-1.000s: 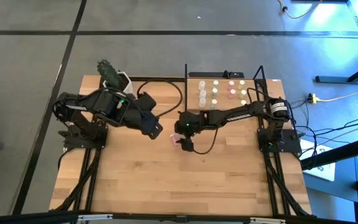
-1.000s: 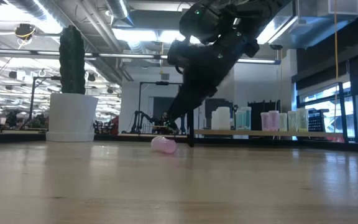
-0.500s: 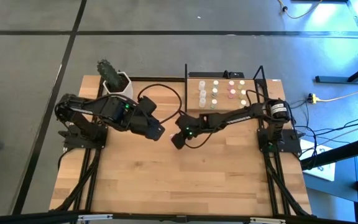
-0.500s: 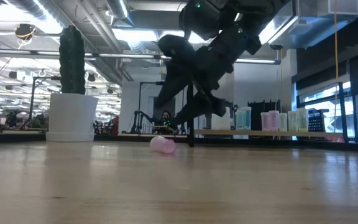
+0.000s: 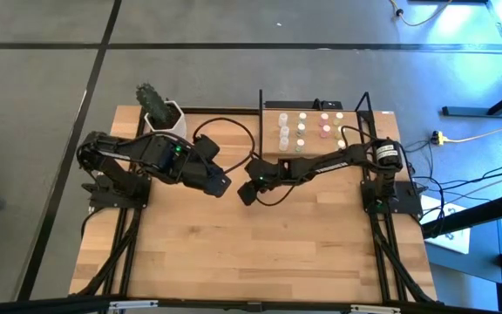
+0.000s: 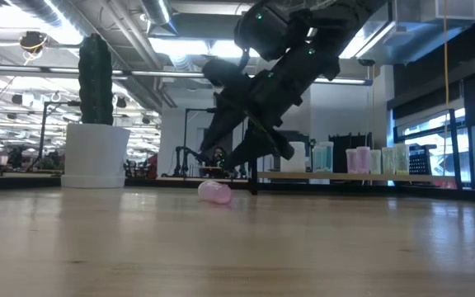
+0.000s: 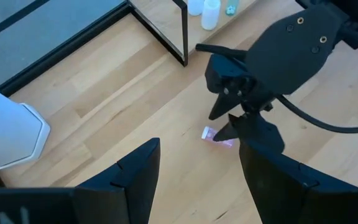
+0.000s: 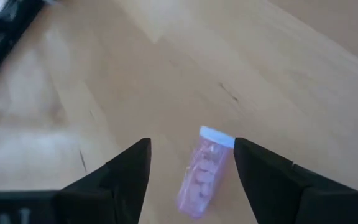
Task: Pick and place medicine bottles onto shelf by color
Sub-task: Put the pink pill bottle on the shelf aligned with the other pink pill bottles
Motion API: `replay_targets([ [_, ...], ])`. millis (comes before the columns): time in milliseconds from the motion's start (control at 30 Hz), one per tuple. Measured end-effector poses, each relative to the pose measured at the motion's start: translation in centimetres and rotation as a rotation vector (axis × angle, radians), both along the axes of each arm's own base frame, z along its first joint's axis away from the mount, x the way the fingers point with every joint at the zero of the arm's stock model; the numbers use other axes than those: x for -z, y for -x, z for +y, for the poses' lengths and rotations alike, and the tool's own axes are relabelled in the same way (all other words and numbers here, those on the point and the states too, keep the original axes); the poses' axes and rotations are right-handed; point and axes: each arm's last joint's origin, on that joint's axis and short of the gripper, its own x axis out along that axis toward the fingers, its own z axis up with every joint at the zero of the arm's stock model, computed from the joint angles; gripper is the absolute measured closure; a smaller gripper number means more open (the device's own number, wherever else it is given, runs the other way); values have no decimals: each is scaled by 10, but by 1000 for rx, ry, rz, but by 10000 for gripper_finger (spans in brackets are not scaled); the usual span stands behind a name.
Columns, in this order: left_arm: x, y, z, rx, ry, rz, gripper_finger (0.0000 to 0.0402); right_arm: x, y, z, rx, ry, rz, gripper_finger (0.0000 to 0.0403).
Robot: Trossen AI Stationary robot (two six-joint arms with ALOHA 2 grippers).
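A pink bottle (image 8: 204, 171) lies on its side on the wooden table (image 5: 260, 253), in front of the shelf (image 5: 314, 144) and just off its near left corner post. Its pale cap points away from the right gripper (image 8: 191, 165), which hangs right above it with its two fingers (image 8: 126, 171) spread apart, one on each side of the bottle and not touching it. In the low view the bottle (image 6: 215, 191) rests on the tabletop below the dark gripper (image 6: 250, 144), with clear space between them. From the left wrist the same bottle (image 7: 218, 136) shows partly hidden under the right gripper's (image 7: 241, 121) fingertips.

The left gripper (image 5: 222, 185) waits near the bottle on the side away from the shelf, above the table; its fingers (image 7: 138, 171) stand wide apart and hold nothing.

On the shelf board stands a group of small bottles (image 5: 303, 129) in rows, upright, with white ones toward the left end, greenish ones next and pink ones (image 5: 325, 131) farther right.

A white plant pot (image 5: 166, 120) holding a cactus stands at the table's back edge, well to the left of the shelf.
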Motion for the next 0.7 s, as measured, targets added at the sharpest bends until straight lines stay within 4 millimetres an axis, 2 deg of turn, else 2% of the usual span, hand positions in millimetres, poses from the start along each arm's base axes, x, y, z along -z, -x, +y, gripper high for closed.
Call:
replay_targets([
  [100, 0, 0, 0, -3, 1, -2, 188, -3, 1, 1, -71, 36, -2, 172],
  [267, 0, 0, -1, -73, 50, -41, 188, -22, 10, -1, -160, 33, 0, 172],
  [500, 13, 1, -14, -159, 130, -52, 188, -72, 42, -1, -131, 196, 34, 172],
  [700, 41, -1, -23, -287, 275, 4, 188, -119, 80, 8, -83, 323, 27, 172],
])
